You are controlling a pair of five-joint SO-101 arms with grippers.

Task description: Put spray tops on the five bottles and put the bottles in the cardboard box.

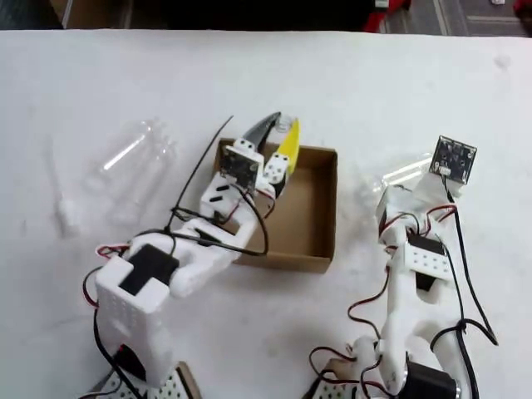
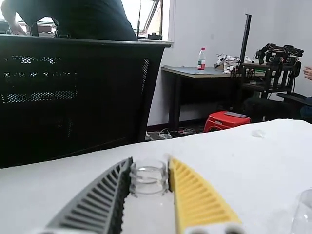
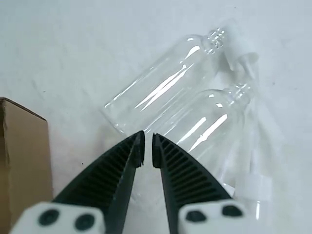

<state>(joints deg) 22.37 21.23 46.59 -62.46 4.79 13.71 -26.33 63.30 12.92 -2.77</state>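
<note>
My left gripper (image 1: 278,125), with one grey and one yellow finger, hangs over the far left corner of the cardboard box (image 1: 320,224). In the left wrist view this gripper (image 2: 148,165) is shut on a clear bottle (image 2: 147,179) whose open neck has no spray top. My right gripper (image 3: 147,145) has black fingers drawn together with only a slim gap and nothing between them. It hovers just above two clear bottles (image 3: 165,87) (image 3: 209,126) lying side by side right of the box. White spray tops (image 3: 240,54) (image 3: 253,187) lie by their necks.
Two more clear bottles (image 1: 135,165) lie on the white table at the left, with a loose spray top (image 1: 64,214) beside them. The right arm (image 1: 416,258) stands right of the box, over the bottles there (image 1: 399,174). The box edge (image 3: 19,161) lies near my right gripper.
</note>
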